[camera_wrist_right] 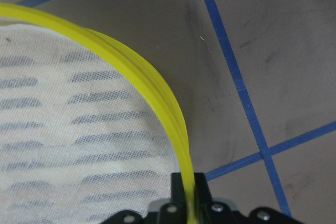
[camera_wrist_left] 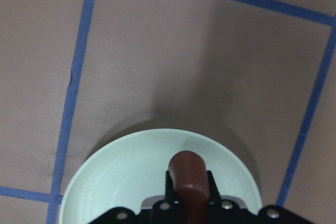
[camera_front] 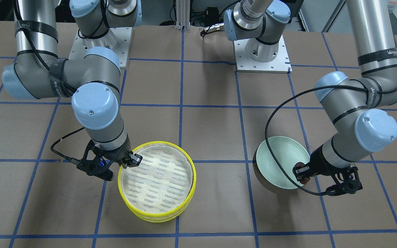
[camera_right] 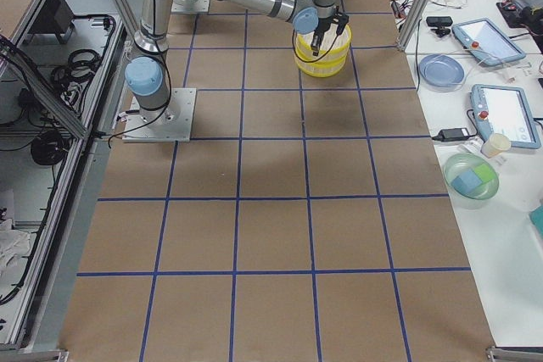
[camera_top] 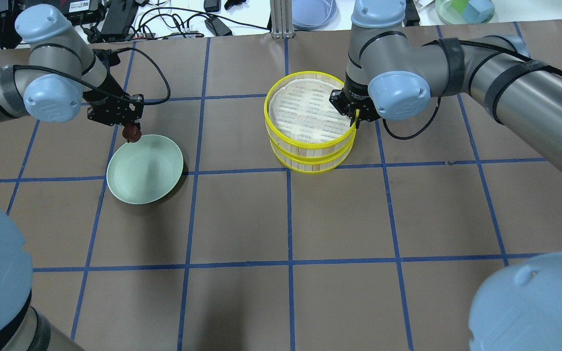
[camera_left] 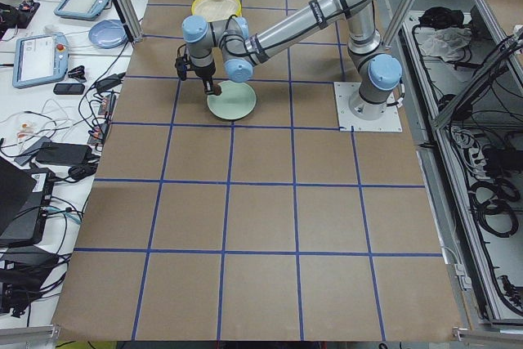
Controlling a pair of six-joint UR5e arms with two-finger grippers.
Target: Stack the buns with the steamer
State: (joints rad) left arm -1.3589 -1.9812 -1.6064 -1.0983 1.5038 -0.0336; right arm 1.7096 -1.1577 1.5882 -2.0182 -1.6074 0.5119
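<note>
- Steamer (camera_front: 157,215): two yellow-rimmed trays, one stacked on the other, stand on the desk (camera_top: 242,219). The stack sits toward the edge opposite the robot, on the robot's right half, close to the centre line.
- Upper tray (camera_top: 310,138): seated squarely on the lower tray (camera_top: 310,163). Its white liner (camera_front: 157,175) with grey dashes faces up in full view.
- Right tool (camera_wrist_right: 188,187): narrow, clamped on the yellow rim of the upper tray. One finger is inside the wall and one outside, at the part of the rim facing the desk's right end.
- Dark reddish-brown bun (camera_top: 131,133): gripped between the fingers of the left tool (camera_wrist_left: 189,184), with its glossy rounded end protruding past the fingertips.
- Left tool: closed on the bun and pointing down. It is over the pale green plate (camera_top: 144,170), just inside the part of the plate's rim that faces the desk's far left corner.
- Pale green plate: lies on the robot's left half of the desk, toward the same far edge, well apart from the steamer.
- Contact between bun and plate: cannot be determined from any view.
</note>
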